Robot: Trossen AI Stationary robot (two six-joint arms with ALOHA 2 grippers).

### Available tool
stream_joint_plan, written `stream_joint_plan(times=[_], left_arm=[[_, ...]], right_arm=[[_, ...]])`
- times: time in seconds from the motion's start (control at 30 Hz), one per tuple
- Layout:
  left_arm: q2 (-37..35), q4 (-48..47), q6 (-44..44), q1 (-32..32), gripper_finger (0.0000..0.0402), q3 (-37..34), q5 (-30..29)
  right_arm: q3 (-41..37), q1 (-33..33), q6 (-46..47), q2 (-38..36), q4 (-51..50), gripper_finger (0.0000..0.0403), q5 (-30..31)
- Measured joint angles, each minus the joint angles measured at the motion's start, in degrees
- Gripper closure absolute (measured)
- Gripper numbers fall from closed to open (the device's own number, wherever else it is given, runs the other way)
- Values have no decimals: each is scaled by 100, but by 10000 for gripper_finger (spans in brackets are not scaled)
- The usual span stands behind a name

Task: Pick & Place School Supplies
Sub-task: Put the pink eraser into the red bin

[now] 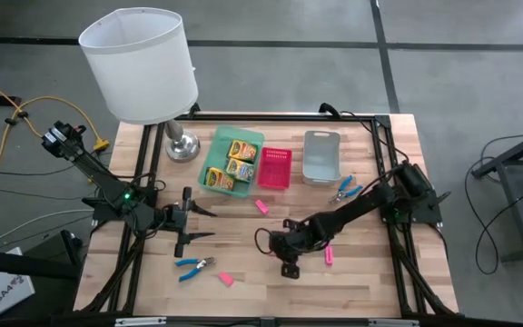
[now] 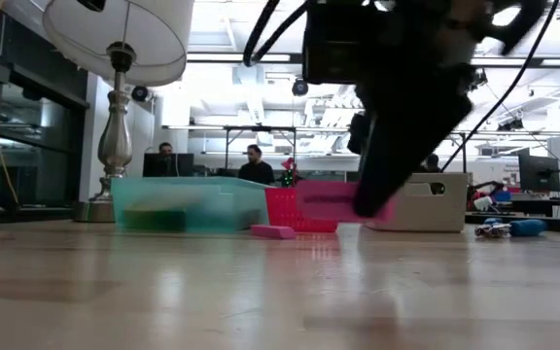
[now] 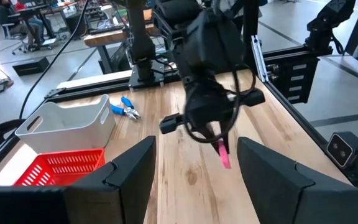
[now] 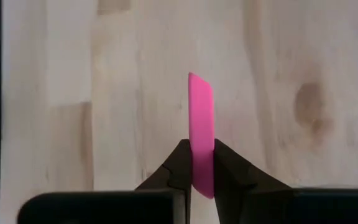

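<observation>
One pink eraser [image 4: 201,134], a flat slab with a slanted end, stands on edge between the fingers of the right gripper [image 4: 199,171], which pinch it tight by its lower part above the bare wooden table [image 4: 291,74]. Opposite it, the left gripper [image 3: 194,165] hangs open, holding nothing.

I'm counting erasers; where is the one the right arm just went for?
The pink eraser is pinched between the right gripper's fingers, over bare wood on the table's right half in the high view, in front of the red basket.
</observation>
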Motion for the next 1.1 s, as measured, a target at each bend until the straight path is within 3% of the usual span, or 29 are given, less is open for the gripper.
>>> stream_joint_plan(times=[0.27, 0.6, 1.1], left_arm=[[0, 1, 1, -1, 183, 0, 0], [0, 4, -8, -1, 183, 0, 2], [0, -9, -2, -1, 183, 0, 16]], right_arm=[[0, -529, 866, -245, 550, 374, -41], [4, -1287, 810, -376, 1175, 374, 132], [12, -2295, 128, -1087, 94, 374, 990]])
